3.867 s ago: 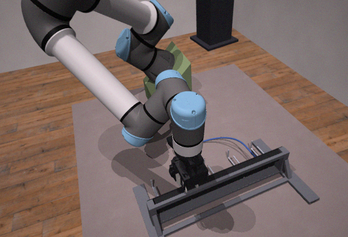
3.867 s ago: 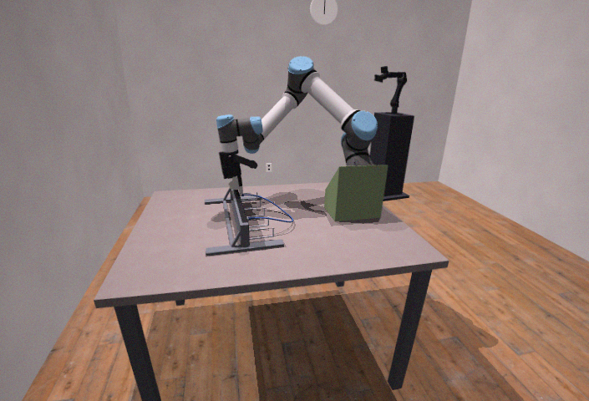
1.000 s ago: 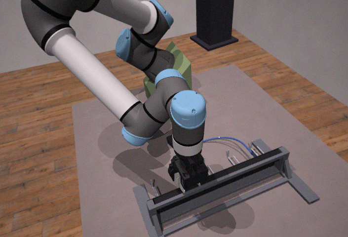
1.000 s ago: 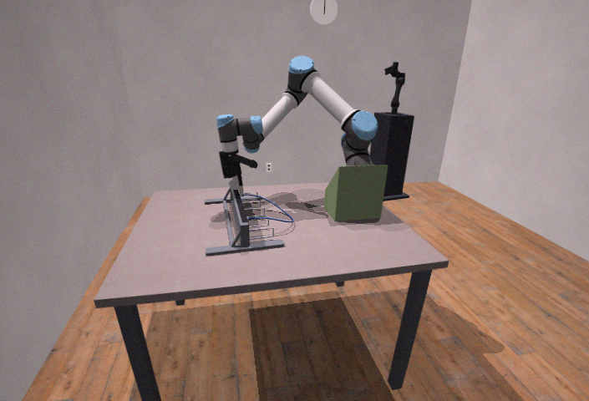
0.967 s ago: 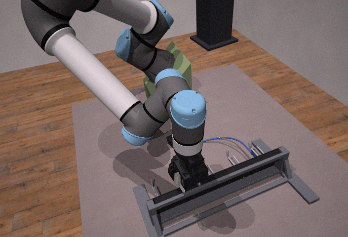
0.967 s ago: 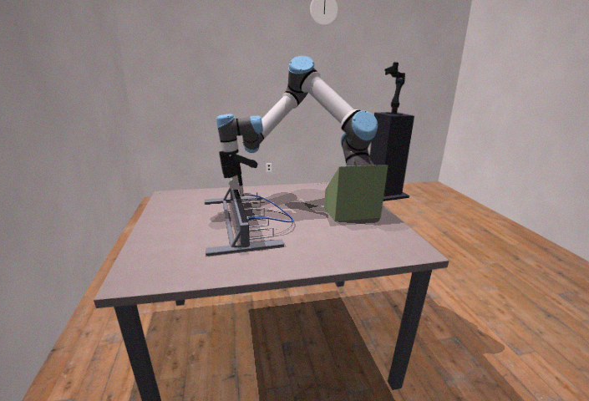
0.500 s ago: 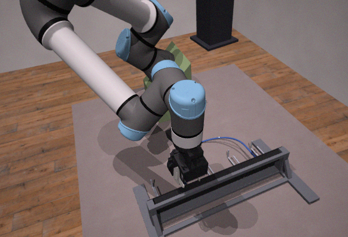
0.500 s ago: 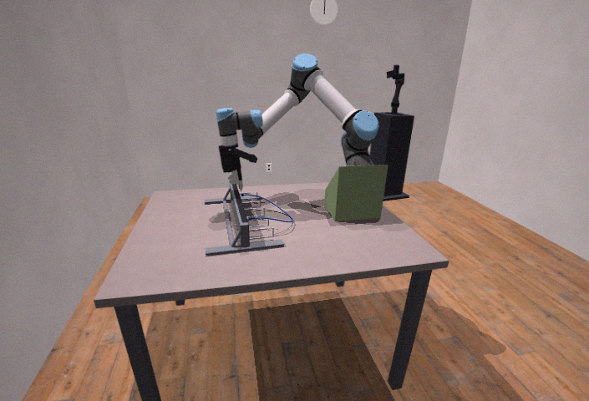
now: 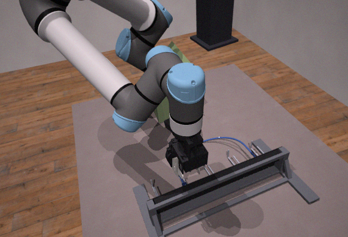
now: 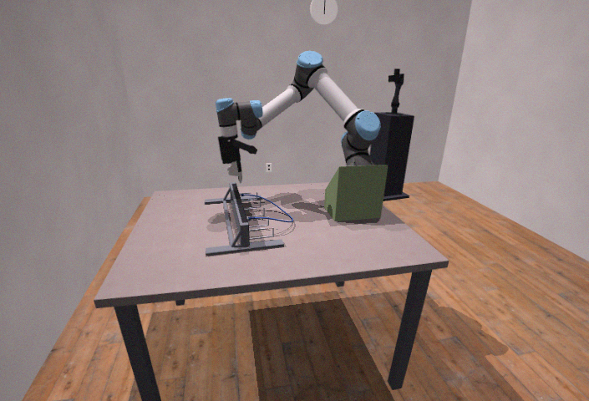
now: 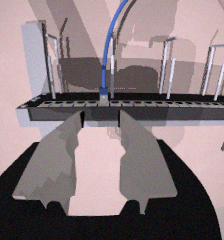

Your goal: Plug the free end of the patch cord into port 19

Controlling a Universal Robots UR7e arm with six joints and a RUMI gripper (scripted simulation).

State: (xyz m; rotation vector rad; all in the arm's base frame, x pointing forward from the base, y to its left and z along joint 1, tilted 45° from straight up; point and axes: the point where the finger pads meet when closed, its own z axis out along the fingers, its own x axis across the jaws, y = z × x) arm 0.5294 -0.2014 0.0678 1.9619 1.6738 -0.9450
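The gripper [image 9: 178,172] [image 10: 239,180] [image 11: 102,116] is open with a narrow gap and nothing between its fingers. It hangs above the rack [image 9: 221,177] [image 10: 256,247] [image 11: 167,115]. The near plug [image 9: 183,183] [image 11: 103,94] sits in the port row, below and beyond the fingertips in the wrist view. I cannot read its port number or see its latch clearly. The blue cord [image 9: 227,137] [image 10: 291,220] [image 11: 106,50] loops behind the ports to its other end [image 9: 252,154], also at the rack. The rack stands upright on its feet.
Thin metal cable hooks [image 9: 153,185] [image 10: 273,232] [image 11: 164,65] stick out from the port side of the rack. A green wedge-shaped block [image 9: 163,110] [image 10: 358,194] stands near the arm's base. A dark pedestal [image 9: 213,22] [image 10: 394,151] stands beyond the table [image 10: 171,264].
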